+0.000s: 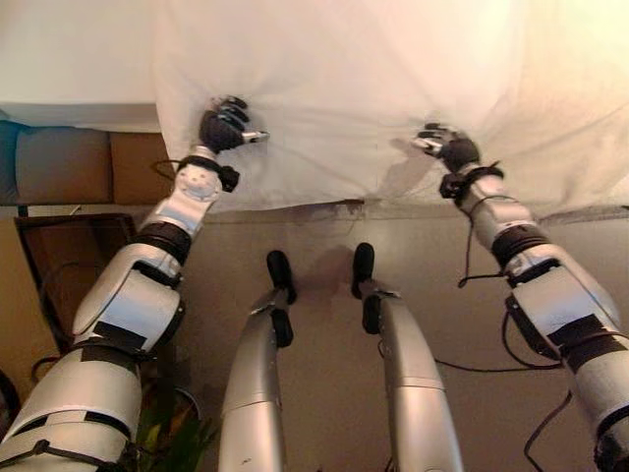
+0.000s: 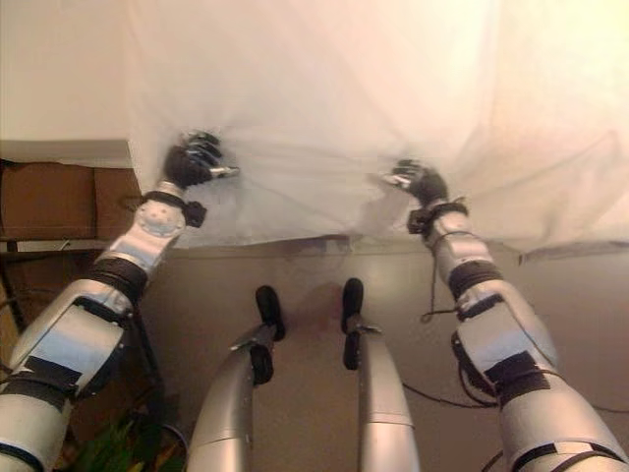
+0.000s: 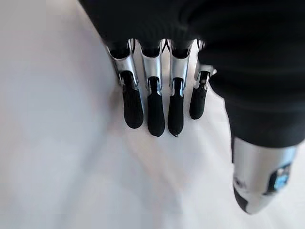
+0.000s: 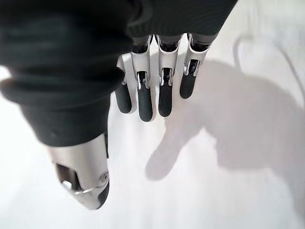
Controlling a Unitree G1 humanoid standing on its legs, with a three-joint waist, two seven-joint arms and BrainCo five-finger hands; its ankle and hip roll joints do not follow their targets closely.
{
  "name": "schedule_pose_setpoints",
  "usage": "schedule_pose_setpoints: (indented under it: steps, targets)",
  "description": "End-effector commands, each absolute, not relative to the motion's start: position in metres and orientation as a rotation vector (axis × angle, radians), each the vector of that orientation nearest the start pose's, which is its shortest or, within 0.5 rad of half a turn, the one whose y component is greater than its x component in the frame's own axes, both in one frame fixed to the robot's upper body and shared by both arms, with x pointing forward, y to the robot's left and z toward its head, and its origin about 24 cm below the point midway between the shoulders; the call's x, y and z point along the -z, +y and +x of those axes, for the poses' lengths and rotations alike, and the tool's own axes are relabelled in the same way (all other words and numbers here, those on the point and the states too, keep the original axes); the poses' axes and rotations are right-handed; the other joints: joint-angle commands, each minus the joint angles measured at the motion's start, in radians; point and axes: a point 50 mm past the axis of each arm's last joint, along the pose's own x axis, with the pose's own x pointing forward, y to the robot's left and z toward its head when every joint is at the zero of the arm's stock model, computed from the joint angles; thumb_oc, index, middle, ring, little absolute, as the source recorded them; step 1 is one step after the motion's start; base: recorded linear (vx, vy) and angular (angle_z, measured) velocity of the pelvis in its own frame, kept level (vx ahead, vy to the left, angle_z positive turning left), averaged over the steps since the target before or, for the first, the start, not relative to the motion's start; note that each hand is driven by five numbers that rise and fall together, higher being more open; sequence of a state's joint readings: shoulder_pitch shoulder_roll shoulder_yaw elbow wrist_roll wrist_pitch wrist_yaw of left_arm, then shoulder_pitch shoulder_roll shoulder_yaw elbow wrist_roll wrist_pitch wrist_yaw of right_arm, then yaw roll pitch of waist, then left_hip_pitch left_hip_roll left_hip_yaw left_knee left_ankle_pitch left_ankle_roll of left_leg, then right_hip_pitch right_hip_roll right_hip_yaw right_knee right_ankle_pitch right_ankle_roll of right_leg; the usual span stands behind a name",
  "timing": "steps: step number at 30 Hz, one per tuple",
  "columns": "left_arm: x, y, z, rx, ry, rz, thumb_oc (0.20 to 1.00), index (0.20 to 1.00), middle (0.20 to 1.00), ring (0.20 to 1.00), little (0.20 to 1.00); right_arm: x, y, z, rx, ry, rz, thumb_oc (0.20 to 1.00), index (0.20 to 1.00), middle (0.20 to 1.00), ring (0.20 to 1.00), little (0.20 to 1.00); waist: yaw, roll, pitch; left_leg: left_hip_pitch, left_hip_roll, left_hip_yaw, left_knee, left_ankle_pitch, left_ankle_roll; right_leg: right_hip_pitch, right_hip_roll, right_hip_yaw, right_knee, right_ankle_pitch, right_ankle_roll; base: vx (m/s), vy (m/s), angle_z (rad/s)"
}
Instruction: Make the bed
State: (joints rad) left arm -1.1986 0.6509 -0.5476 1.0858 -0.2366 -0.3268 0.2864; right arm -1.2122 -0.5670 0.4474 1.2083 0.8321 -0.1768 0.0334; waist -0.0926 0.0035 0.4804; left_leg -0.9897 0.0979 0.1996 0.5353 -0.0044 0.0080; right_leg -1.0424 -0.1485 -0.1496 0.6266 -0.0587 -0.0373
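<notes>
Bare beige floor (image 1: 324,393) nearest the robot, running up to the foot of the bed. White sheet (image 1: 344,88) covers the bed and hangs over its near edge, the hem ending just above the floor. Left hand (image 1: 224,126) moves above the sheet near the bed's near left corner; wrist view shows its fingers (image 3: 151,107) straight and side by side, thumb (image 3: 259,179) held apart, nothing pinched between them, cloth smooth under the tips. Right hand (image 1: 447,147) hovers above the sheet further along the same near edge, toward the right; its fingers (image 4: 152,95) likewise extended and relaxed, thumb (image 4: 83,176) off to one side, casting a shadow on the fabric. Slight creases radiate in the sheet around each hand. Left of the bed's corner, brown and grey furniture (image 1: 69,167) stands against the bed's side. Beyond the hands the sheet spreads flat over the mattress top.
</notes>
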Motion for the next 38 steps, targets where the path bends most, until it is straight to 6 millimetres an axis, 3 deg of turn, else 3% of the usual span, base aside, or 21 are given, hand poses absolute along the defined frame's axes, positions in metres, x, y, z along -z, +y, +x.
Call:
schedule_pose_setpoints:
  steps: [1,7,8,9,10,12,13,16,17,18,19,21,22,23,24,26,28,30,32,34,38]
  targets:
    - [-0.254,0.279,0.393,-0.454,-0.429,0.564,1.0,1.0,1.0,1.0,1.0,-0.224,-0.278,0.405,0.253,-0.226,0.049,1.0,1.0,1.0,1.0,1.0,0.016,0.017,-0.049,0.059,-0.014,0.027,0.013,-0.064,-0.045,0.068,-0.003,-0.026,-0.04,0.003,0.111,0.0,0.0,0.0]
    - [-0.233,0.317,0.375,-0.546,-0.356,0.57,1.0,1.0,1.0,1.0,1.0,-0.204,-0.315,0.388,0.412,-0.194,0.08,1.0,1.0,1.0,1.0,1.0,0.019,0.021,-0.039,0.13,-0.011,0.028,-0.053,-0.045,-0.054,0.138,-0.001,-0.036,-0.099,0.014,0.112,-0.02,-0.056,0.04]
    - [-0.217,0.336,0.365,-0.595,-0.302,0.544,1.0,1.0,1.0,1.0,1.0,-0.191,-0.325,0.381,0.448,-0.164,0.086,1.0,1.0,1.0,1.0,1.0,0.023,0.021,-0.039,0.166,-0.011,0.027,-0.084,-0.032,-0.058,0.179,0.003,-0.042,-0.134,0.023,0.115,0.0,-0.04,0.07]
    - [-0.216,0.336,0.364,-0.595,-0.3,0.544,1.0,1.0,1.0,1.0,1.0,-0.19,-0.325,0.381,0.448,-0.162,0.085,1.0,1.0,1.0,1.0,1.0,0.022,0.021,-0.038,0.171,-0.011,0.027,-0.088,-0.031,-0.058,0.184,0.004,-0.042,-0.138,0.024,0.115,0.0,-0.082,0.08]
    - [-0.197,0.35,0.353,-0.617,-0.244,0.547,1.0,1.0,1.0,1.0,1.0,-0.178,-0.335,0.373,0.486,-0.133,0.09,1.0,1.0,1.0,1.0,1.0,0.026,0.02,-0.04,0.208,-0.017,0.021,-0.12,-0.018,-0.062,0.228,0.01,-0.046,-0.179,0.036,0.118,0.0,-0.042,0.05]
    - [-0.184,0.355,0.347,-0.625,-0.214,0.538,1.0,1.0,1.0,1.0,1.0,-0.166,-0.339,0.369,0.506,-0.112,0.113,1.0,1.0,1.0,1.0,1.0,0.027,0.02,-0.039,0.239,-0.019,0.019,-0.143,-0.006,-0.064,0.261,0.013,-0.049,-0.208,0.046,0.12,0.02,-0.059,0.03]
    - [-0.155,0.36,0.337,-0.624,-0.146,0.497,1.0,1.0,1.0,1.0,1.0,-0.141,-0.343,0.359,0.537,-0.06,0.136,1.0,1.0,1.0,1.0,1.0,0.031,0.02,-0.048,0.298,-0.028,0.015,-0.201,0.014,-0.071,0.323,0.019,-0.053,-0.26,0.059,0.126,0.03,-0.056,0.01]
    - [-0.139,0.359,0.332,-0.615,-0.107,0.477,1.0,1.0,1.0,1.0,1.0,-0.126,-0.343,0.354,0.538,-0.027,0.14,1.0,1.0,1.0,1.0,1.0,0.031,0.018,-0.052,0.339,-0.034,0.013,-0.237,0.029,-0.073,0.367,0.021,-0.056,-0.296,0.069,0.129,0.05,-0.048,-0.04]
    - [-0.089,0.343,0.321,-0.511,0.006,0.416,1.0,1.0,1.0,1.0,1.0,-0.072,-0.337,0.333,0.506,0.108,0.131,1.0,1.0,1.0,1.0,1.0,0.031,0.013,-0.085,0.457,-0.05,0.005,-0.349,0.07,-0.08,0.485,0.028,-0.067,-0.393,0.097,0.139,0.09,-0.041,0.05]
    - [-0.089,0.343,0.321,-0.511,0.006,0.416,1.0,1.0,1.0,1.0,1.0,-0.071,-0.337,0.333,0.506,0.109,0.131,1.0,1.0,1.0,1.0,1.0,0.031,0.013,-0.085,0.458,-0.051,0.005,-0.351,0.072,-0.08,0.486,0.028,-0.068,-0.395,0.098,0.139,0.19,-0.049,0.13]
    - [-0.055,0.324,0.313,-0.426,0.079,0.375,1.0,1.0,1.0,1.0,1.0,-0.034,-0.327,0.315,0.467,0.2,0.111,1.0,1.0,1.0,1.0,1.0,0.032,0.012,-0.112,0.54,-0.058,0.001,-0.412,0.088,-0.087,0.565,0.034,-0.069,-0.443,0.11,0.148,0.14,-0.009,0.2]
    - [-0.023,0.302,0.302,-0.327,0.156,0.316,1.0,1.0,1.0,1.0,1.0,-0.005,-0.315,0.297,0.406,0.277,0.09,1.0,1.0,1.0,1.0,1.0,0.027,0.007,-0.134,0.621,-0.062,-0.002,-0.474,0.105,-0.091,0.641,0.04,-0.075,-0.493,0.123,0.154,0.13,-0.002,0.21]
    - [-0.023,0.302,0.301,-0.327,0.156,0.316,1.0,1.0,1.0,1.0,1.0,-0.005,-0.315,0.297,0.406,0.278,0.09,1.0,1.0,1.0,1.0,1.0,0.027,0.007,-0.136,0.621,-0.062,-0.003,-0.477,0.108,-0.09,0.641,0.04,-0.075,-0.496,0.126,0.154,0.1,0.019,0.07]
    - [0.003,0.288,0.289,-0.273,0.24,0.279,1.0,1.0,1.0,1.0,1.0,0.016,-0.308,0.28,0.372,0.333,0.084,1.0,1.0,1.0,1.0,1.0,0.022,0.005,-0.159,0.685,-0.063,-0.002,-0.518,0.115,-0.092,0.71,0.044,-0.077,-0.539,0.136,0.157,0.07,0.017,0.03]
    - [0.003,0.288,0.289,-0.273,0.24,0.279,1.0,1.0,1.0,1.0,1.0,0.016,-0.308,0.28,0.372,0.333,0.084,1.0,1.0,1.0,1.0,1.0,0.022,0.005,-0.16,0.684,-0.063,-0.002,-0.518,0.115,-0.092,0.71,0.045,-0.077,-0.54,0.136,0.157,0.09,0.037,0.06]
    - [0.042,0.264,0.268,-0.179,0.376,0.215,1.0,1.0,1.0,1.0,1.0,0.047,-0.297,0.255,0.348,0.434,0.09,1.0,1.0,1.0,1.0,1.0,0.016,0.002,-0.209,0.761,-0.057,-0.002,-0.573,0.126,-0.096,0.783,0.047,-0.071,-0.598,0.151,0.165,0.1,0.071,0.05]
    - [0.051,0.258,0.261,-0.152,0.413,0.206,1.0,1.0,1.0,1.0,1.0,0.058,-0.289,0.247,0.337,0.47,0.105,1.0,1.0,1.0,1.0,1.0,0.014,0.001,-0.227,0.787,-0.055,0.0,-0.595,0.132,-0.095,0.806,0.049,-0.066,-0.62,0.16,0.168,0.09,0.064,-0.06]
    - [0.084,0.235,0.237,-0.054,0.561,0.17,1.0,1.0,1.0,1.0,1.0,0.084,-0.27,0.226,0.302,0.583,0.111,1.0,1.0,1.0,1.0,1.0,0.005,-0.004,-0.288,0.841,-0.05,0.008,-0.623,0.126,-0.094,0.862,0.054,-0.051,-0.674,0.18,0.174,0.07,0.07,-0.05]
    - [0.091,0.233,0.23,-0.057,0.596,0.144,1.0,1.0,1.0,1.0,1.0,0.092,-0.267,0.218,0.304,0.613,0.133,1.0,1.0,1.0,1.0,1.0,0.004,-0.006,-0.309,0.854,-0.049,0.012,-0.623,0.122,-0.095,0.88,0.058,-0.043,-0.69,0.187,0.175,0.06,0.054,-0.09]
    - [0.114,0.217,0.207,-0.003,0.732,0.134,1.0,1.0,1.0,1.0,1.0,0.116,-0.25,0.192,0.242,0.757,0.106,1.0,1.0,1.0,1.0,1.0,-0.001,-0.01,-0.367,0.888,-0.046,0.017,-0.623,0.101,-0.094,0.915,0.055,-0.036,-0.714,0.19,0.179,0.07,0.068,-0.1]
    - [0.129,0.203,0.191,0.035,0.839,0.159,1.0,1.0,1.0,1.0,1.0,0.132,-0.23,0.173,0.164,0.869,0.074,1.0,1.0,1.0,1.0,1.0,-0.003,-0.011,-0.409,0.923,-0.044,0.021,-0.623,0.09,-0.087,0.943,0.054,-0.023,-0.714,0.183,0.179,0.05,0.052,-0.08]
